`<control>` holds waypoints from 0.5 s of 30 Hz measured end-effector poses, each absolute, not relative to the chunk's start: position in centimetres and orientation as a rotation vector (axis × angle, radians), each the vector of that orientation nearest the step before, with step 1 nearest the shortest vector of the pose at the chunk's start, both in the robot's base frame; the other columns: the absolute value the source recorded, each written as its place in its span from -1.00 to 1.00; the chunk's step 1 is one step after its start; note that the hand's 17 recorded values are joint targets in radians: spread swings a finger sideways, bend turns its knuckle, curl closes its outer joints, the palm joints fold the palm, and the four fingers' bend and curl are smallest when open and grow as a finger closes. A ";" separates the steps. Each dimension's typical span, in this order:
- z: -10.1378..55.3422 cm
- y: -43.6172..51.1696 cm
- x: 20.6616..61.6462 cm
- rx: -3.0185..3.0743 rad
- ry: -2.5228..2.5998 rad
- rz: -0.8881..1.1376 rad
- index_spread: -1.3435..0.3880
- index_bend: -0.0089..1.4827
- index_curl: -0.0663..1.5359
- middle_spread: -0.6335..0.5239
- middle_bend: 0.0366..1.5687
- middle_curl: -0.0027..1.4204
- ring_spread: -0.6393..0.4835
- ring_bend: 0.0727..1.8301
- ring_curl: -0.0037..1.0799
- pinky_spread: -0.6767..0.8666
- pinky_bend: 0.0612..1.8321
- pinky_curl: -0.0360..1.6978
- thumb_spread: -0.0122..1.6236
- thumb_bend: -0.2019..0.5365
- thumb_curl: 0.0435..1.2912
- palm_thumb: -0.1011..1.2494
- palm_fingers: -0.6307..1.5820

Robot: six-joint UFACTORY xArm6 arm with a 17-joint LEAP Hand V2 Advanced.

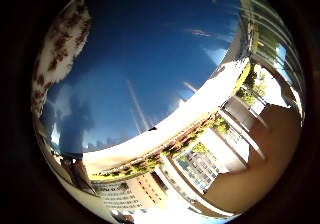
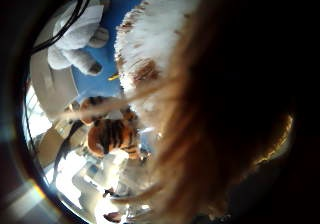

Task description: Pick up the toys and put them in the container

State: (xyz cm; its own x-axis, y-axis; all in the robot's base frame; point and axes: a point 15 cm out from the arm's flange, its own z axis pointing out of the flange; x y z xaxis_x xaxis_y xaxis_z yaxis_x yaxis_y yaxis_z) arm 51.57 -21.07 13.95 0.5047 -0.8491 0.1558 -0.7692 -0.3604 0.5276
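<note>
- Looking across the palm, a spotted plush (image 2: 155,44), white fur with brown patches, fills most of the thumb-side view, so it sits right against the palm; whether it is lifted or resting on the blue surface (image 1: 150,59), I cannot tell.
- No part of the hand shows in either view, so I cannot tell how the fingers are set.
- A tiger toy (image 2: 110,134) lies just past the spotted one, and a grey plush (image 2: 75,39) sits further off on the blue.
- To do this step well, I would get a full wrap on the soft body before lifting; fur slips and squashes.
- I cannot pick out the container.
- Beyond the blue, a white rim (image 1: 210,99), then buildings (image 1: 200,169) and greenery in bright daylight.
</note>
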 end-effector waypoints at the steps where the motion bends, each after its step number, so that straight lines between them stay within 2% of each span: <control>1: 14.0 -21.7 51.3 2.198 -1.335 -0.198 0.26 -0.66 -0.50 -0.05 -0.79 -0.56 0.49 -0.77 -0.37 0.34 -0.78 -0.67 0.31 -0.53 -0.39 0.33 -0.11; 3: 14.3 -22.9 50.8 2.188 -1.357 -0.204 0.25 -0.65 -0.49 -0.10 -0.73 -0.53 0.47 -0.73 -0.36 0.34 -0.78 -0.68 0.31 -0.53 -0.39 0.33 0.04; 5: 14.4 -23.2 50.7 2.188 -1.363 -0.207 0.22 -0.70 -0.50 -0.15 -0.65 -0.50 0.41 -0.57 -0.31 0.31 -0.77 -0.70 0.31 -0.53 -0.39 0.33 0.27; 7: 14.5 -23.9 50.3 2.186 -1.379 -0.217 0.17 -0.80 -0.53 -0.21 -0.47 -0.41 0.37 -0.38 -0.20 0.29 -0.70 -0.68 0.31 -0.52 -0.38 0.35 0.47; 8: 15.0 -24.5 50.0 2.187 -1.398 -0.217 0.13 -0.84 -0.54 -0.22 -0.37 -0.35 0.34 -0.24 -0.10 0.29 -0.69 -0.67 0.31 -0.52 -0.37 0.36 0.51; 9: 15.5 -25.0 49.8 2.191 -1.417 -0.219 0.12 -0.84 -0.54 -0.23 -0.34 -0.33 0.32 -0.20 -0.07 0.29 -0.68 -0.66 0.31 -0.52 -0.37 0.36 0.50; 11: 16.8 -25.6 49.2 2.213 -1.449 -0.234 0.06 -0.83 -0.56 -0.28 -0.17 -0.21 0.26 0.00 0.10 0.28 -0.63 -0.62 0.31 -0.50 -0.36 0.39 0.49; 13: 17.9 -25.5 48.4 2.245 -1.459 -0.274 -0.01 -0.82 -0.59 -0.32 -0.03 -0.11 0.19 0.14 0.23 0.28 -0.51 -0.57 0.30 -0.48 -0.33 0.44 0.49; 15: 19.0 -24.6 47.5 2.295 -1.483 -0.338 -0.09 -0.75 -0.61 -0.35 0.07 -0.02 0.14 0.21 0.31 0.29 -0.29 -0.50 0.30 -0.45 -0.28 0.52 0.55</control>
